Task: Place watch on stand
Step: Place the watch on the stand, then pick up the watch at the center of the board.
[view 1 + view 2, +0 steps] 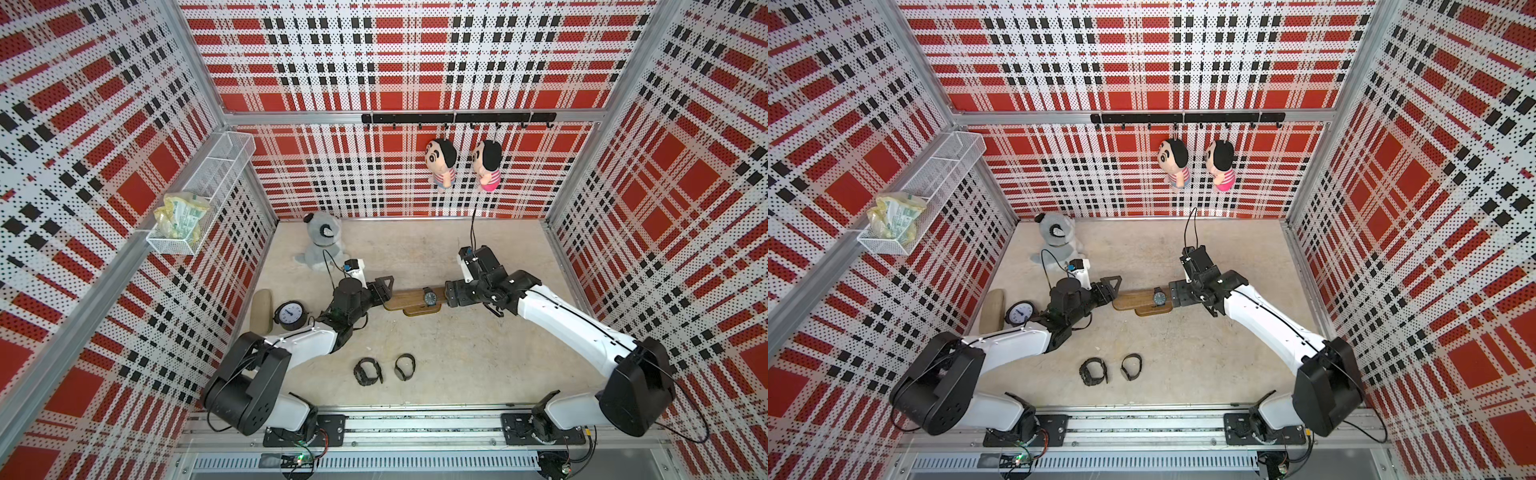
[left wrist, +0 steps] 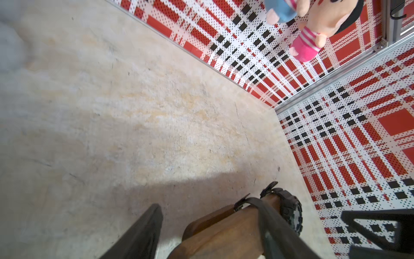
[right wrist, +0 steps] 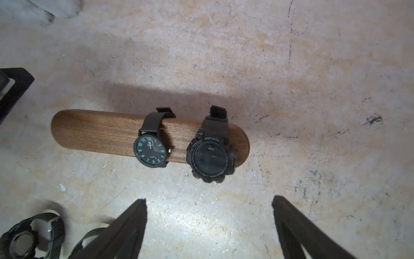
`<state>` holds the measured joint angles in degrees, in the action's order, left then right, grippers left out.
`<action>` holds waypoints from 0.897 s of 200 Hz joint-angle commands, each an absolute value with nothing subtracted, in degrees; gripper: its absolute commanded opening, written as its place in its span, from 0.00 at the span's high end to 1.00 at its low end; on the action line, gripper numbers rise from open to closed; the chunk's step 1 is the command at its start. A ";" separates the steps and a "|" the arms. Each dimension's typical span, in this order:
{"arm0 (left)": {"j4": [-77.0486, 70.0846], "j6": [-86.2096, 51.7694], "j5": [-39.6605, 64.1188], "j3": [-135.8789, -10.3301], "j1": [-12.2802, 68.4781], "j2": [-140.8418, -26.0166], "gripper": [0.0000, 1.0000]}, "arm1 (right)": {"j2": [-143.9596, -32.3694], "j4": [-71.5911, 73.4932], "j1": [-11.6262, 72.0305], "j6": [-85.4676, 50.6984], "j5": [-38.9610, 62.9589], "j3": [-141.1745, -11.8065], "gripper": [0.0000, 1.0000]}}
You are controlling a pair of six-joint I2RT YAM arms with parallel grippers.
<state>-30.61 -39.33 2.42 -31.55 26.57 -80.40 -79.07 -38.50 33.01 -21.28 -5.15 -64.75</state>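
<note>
Grippers, two. My right gripper (image 3: 208, 199) has its fingers spread wide and holds nothing, poised near one end of the stand (image 3: 96, 132) and clear of it. My left gripper (image 1: 387, 291) is likewise apart, fingers flanking the bar's opposite end without clamping it; whether either grazes the wood I cannot tell. Stand, one, resting on the table (image 3: 313, 67) between both grippers. Watches, four: two strapped around the bar, a green-numeral watch (image 3: 151, 151) near its middle and a sport watch (image 3: 210, 157) at the end nearer my right gripper; two lying side by side on the table, well apart from the stand, a chunky loose watch (image 1: 368, 372) and a slim loose watch (image 1: 405, 366). In both top views my right gripper hides the sport watch. The right wrist view cuts off the loose pair at its edge, and the left wrist view shows the bar only partly.
</note>
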 commanded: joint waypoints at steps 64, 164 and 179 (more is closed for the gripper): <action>-14.82 -35.62 -9.34 -24.85 29.63 -60.99 0.07 | -66.67 -38.72 33.87 -27.27 6.74 -54.92 0.20; -7.10 -44.39 -12.51 -16.29 37.17 -48.83 0.05 | -73.10 -32.72 52.61 -39.11 7.54 -48.97 0.43; -5.99 -45.62 -13.43 -16.00 39.10 -48.41 0.05 | -75.72 -31.04 54.68 -38.79 7.72 -49.36 0.43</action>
